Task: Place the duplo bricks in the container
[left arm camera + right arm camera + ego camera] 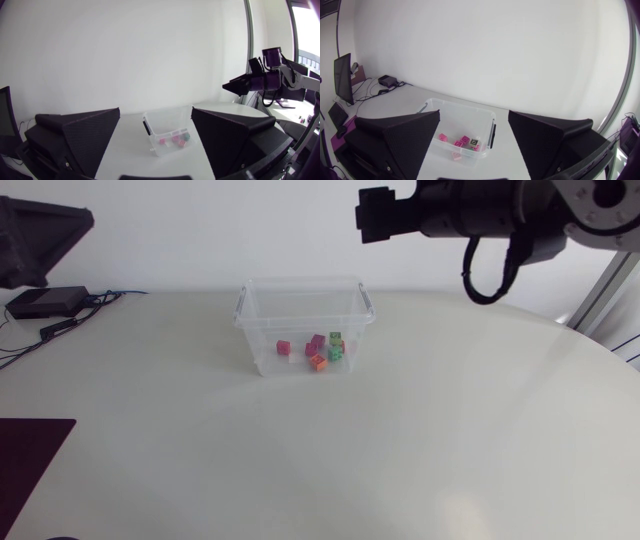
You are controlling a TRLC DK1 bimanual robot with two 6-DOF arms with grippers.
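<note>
**Bricks all in, both hands empty: check before you stop**

Judging by how things lie, you are at the closing step. The bricks (318, 350), pink, magenta, orange and green, sit in a loose cluster on the floor of the clear container (262, 352). I can see no brick lying loose on the surface (400, 440) around it.

Your right hand (474, 112) is spread wide with nothing in it. It is carried high on its arm, well apart from the container. In its own wrist view the container lies ahead of and below it, framed between the two fingers but far from touching them.

Your left hand (155, 108) is also wide and empty. It is held back from the container, which again shows ahead of it, between the spread fingers.

The next move asks little. Scan the parts of the surface these views do not cover for a stray brick. If you find one, bring the nearer hand down over it, fingers wide, and close from two sides. If you find none, settle both arms away from the container.
</note>
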